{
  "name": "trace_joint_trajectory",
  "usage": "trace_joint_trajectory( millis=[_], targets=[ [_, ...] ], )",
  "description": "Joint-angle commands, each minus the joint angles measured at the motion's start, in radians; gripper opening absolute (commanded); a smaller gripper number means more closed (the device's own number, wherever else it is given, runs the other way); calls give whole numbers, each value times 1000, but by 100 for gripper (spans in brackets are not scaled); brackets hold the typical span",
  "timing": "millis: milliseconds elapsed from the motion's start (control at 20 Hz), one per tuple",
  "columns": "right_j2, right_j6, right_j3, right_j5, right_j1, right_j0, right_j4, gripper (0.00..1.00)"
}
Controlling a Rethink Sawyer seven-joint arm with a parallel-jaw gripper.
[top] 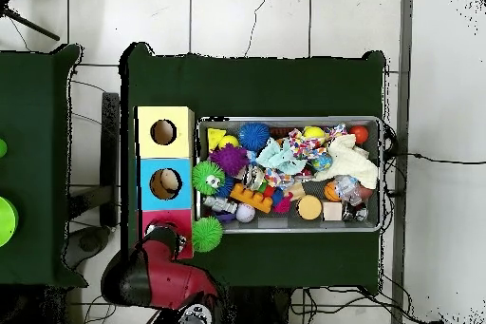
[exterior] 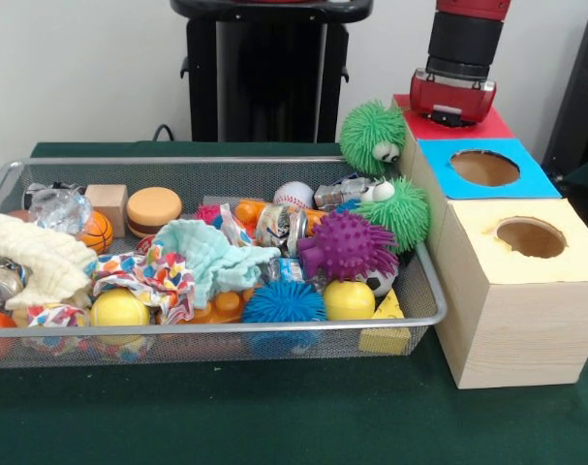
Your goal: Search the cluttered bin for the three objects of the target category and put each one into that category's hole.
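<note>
The silver wire-mesh bin (exterior: 216, 329) lies on the green table, full of mixed toys; it also shows in the overhead view (top: 285, 120). The red-surround hole (exterior: 489, 126) tops the far end of the pale wood box and is mostly covered by the arm. My gripper (exterior: 452, 114) hangs right over that hole, seen from above (top: 163, 240); its tips are hidden. A green fuzzy ball (exterior: 371, 136) rests outside the bin against the red-topped box. A second green fuzzy ball (exterior: 402, 208), a purple spiky ball (exterior: 347, 244) and a blue spiky ball (exterior: 282, 302) lie in the bin.
The blue-surround hole (exterior: 484, 168) and yellow-surround hole (exterior: 531, 237) sit in line nearer the camera. The bin also holds cloths, yellow balls, a baseball, a small basketball, a wood block and cans. The black pedestal (exterior: 264, 68) stands behind the table.
</note>
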Motion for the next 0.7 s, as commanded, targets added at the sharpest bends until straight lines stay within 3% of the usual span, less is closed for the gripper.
trace_joint_trajectory(
  millis=[50, 350, 400, 700],
  targets=[
    [61, 243, -91, -74, 382, -5, 57, 0],
    [44, 280, -99, -160, 407, 34, 72, 0],
    [38, 290, -98, -181, 410, 45, 78, 100],
    [50, 279, -103, -133, 401, 18, 52, 100]
  ],
)
